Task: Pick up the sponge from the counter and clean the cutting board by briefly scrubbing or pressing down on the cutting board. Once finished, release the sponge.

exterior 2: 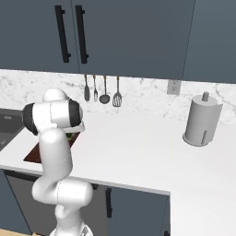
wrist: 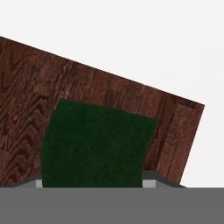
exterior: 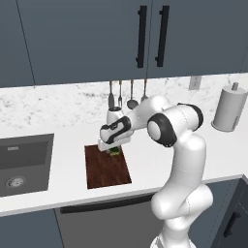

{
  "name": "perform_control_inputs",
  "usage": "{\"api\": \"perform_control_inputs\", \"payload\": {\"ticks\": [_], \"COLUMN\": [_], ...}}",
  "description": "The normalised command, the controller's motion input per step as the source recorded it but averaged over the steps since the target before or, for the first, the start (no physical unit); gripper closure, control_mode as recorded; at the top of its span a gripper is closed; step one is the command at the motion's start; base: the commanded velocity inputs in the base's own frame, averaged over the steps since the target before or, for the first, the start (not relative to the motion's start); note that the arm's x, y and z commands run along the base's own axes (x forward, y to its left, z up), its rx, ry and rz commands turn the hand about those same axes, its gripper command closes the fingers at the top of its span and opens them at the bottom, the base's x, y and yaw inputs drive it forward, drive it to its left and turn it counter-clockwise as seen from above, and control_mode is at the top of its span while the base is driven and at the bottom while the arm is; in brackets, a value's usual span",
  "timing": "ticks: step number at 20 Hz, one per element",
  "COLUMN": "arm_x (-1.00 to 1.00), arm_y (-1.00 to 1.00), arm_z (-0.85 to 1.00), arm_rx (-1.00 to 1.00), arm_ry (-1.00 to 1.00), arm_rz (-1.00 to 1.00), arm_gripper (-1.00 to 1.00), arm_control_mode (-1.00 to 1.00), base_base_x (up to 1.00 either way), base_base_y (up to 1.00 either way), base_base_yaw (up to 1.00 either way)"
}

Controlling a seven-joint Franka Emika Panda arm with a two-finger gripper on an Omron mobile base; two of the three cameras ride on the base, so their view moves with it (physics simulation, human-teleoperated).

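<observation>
Dark green sponge (wrist: pixel 97 146) right up close in the hand view, one only, sitting over the cutting board (wrist: pixel 92 94) near its far corner, white table (wrist: pixel 131 39) beyond. Claw (exterior: pixel 114 150) down at the board's back end in the left base view, pinching that sponge between its fingers, a sliver of yellow-green and dark green showing beneath the hand. One cutting board, reddish-brown, lying flat on the table beside one dark sink (exterior: pixel 22 164). Counting on: four utensils (exterior: pixel 127 97) hanging on the marble backsplash, one paper towel roll (exterior: pixel 229 110) standing far to the right, two black handles (exterior: pixel 151 36) on the upper cabinets, one wall outlet (exterior: pixel 194 82). Right base view: arm blocking most of the board, just a brown strip at its elbow and a speck of green sponge; roll and outlet plain to see. Wood grain readable in the hand view, not from the base. Sink drain seen from the left side.
</observation>
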Motion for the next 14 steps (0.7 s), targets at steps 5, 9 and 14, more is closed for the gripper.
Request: {"api": "perform_control_inputs", "payload": {"ticks": [5,9,14], "arm_x": [0.03,0.00,-0.01], "arm_y": [0.00,0.06,0.23], "arm_z": [-0.57,-0.61,-0.01], "arm_rx": [0.00,0.00,0.00], "arm_ry": [0.00,0.00,0.00], "arm_rz": [-0.01,0.00,0.00], "arm_gripper": [1.00,1.00,1.00], "arm_control_mode": [-1.00,-1.00,-1.00], "base_base_x": [0.00,0.00,0.00], "base_base_y": [0.00,0.00,0.00], "base_base_yaw": [0.00,0.00,0.00]}}
